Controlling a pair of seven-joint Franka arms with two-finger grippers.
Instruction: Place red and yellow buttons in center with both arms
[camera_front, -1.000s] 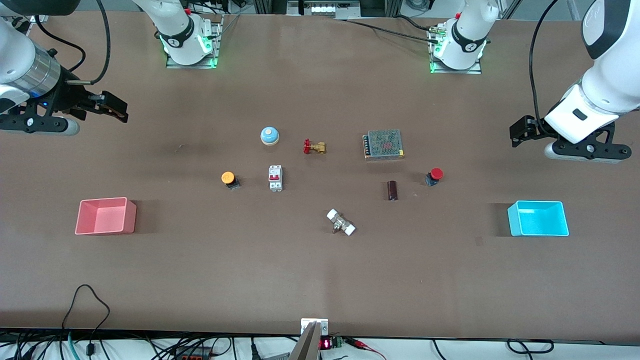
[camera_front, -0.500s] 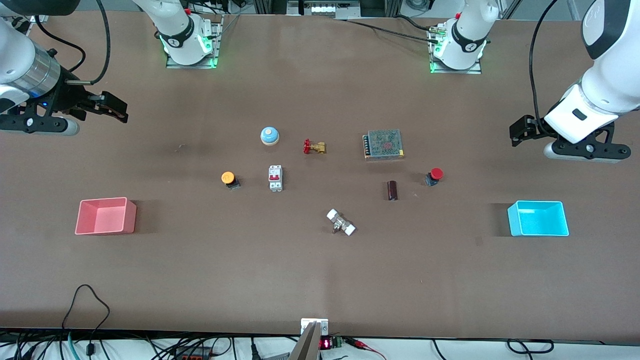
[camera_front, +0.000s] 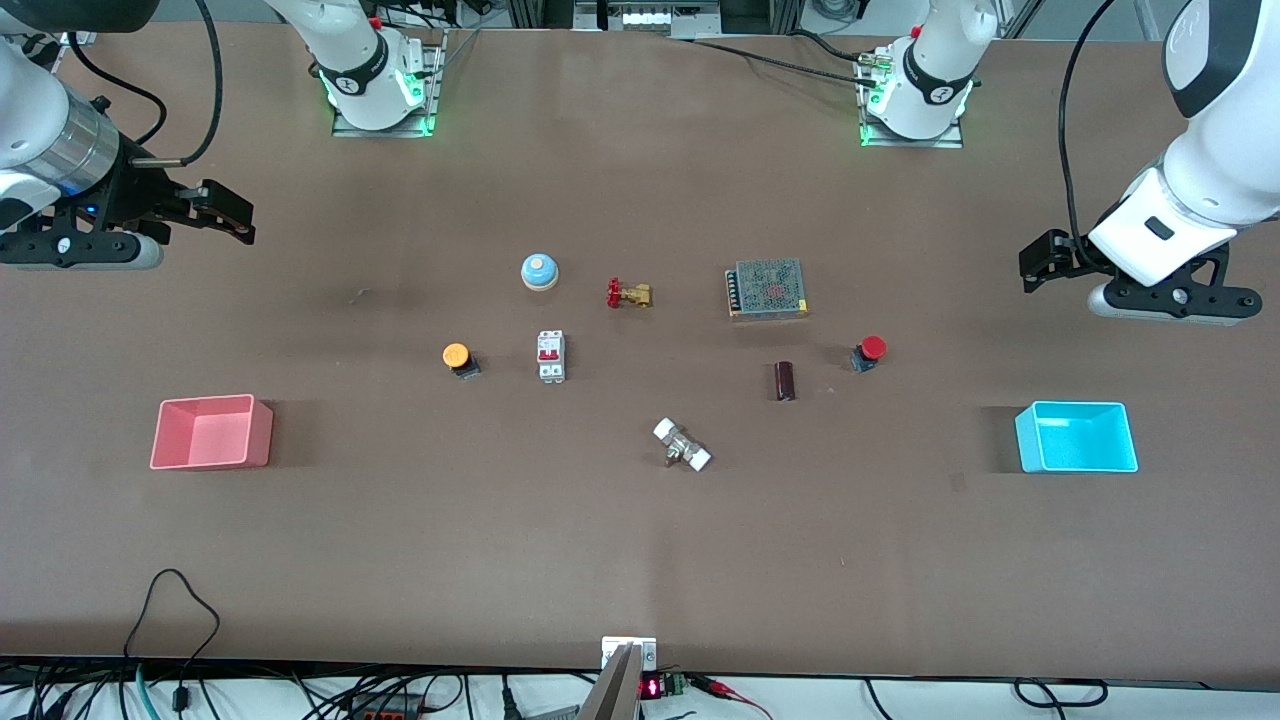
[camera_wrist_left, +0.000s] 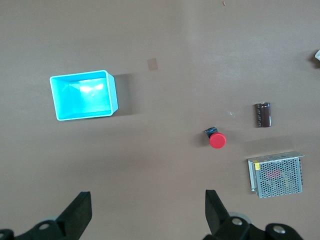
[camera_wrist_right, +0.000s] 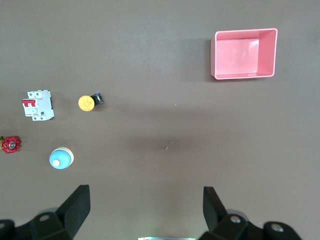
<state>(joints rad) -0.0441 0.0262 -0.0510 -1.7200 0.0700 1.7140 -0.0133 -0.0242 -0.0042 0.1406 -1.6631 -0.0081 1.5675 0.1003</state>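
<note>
The red button (camera_front: 870, 351) lies on the brown tabletop (camera_front: 640, 540) toward the left arm's end; it also shows in the left wrist view (camera_wrist_left: 216, 139). The orange-yellow button (camera_front: 458, 358) lies toward the right arm's end; it also shows in the right wrist view (camera_wrist_right: 88, 102). My left gripper (camera_front: 1040, 262) hangs open and empty high over the table's end, above bare table between the red button and the cyan tray. My right gripper (camera_front: 228, 214) hangs open and empty high over the opposite end. Both sets of fingers stand wide apart in the left wrist view (camera_wrist_left: 148, 212) and the right wrist view (camera_wrist_right: 148, 210).
A pink tray (camera_front: 211, 432) and a cyan tray (camera_front: 1077, 437) stand near the table's ends. Between the buttons lie a blue bell (camera_front: 539, 271), a white circuit breaker (camera_front: 551, 355), a brass valve (camera_front: 629, 294), a mesh power supply (camera_front: 768, 289), a dark cylinder (camera_front: 785, 381) and a white-ended fitting (camera_front: 682, 445).
Nothing has moved.
</note>
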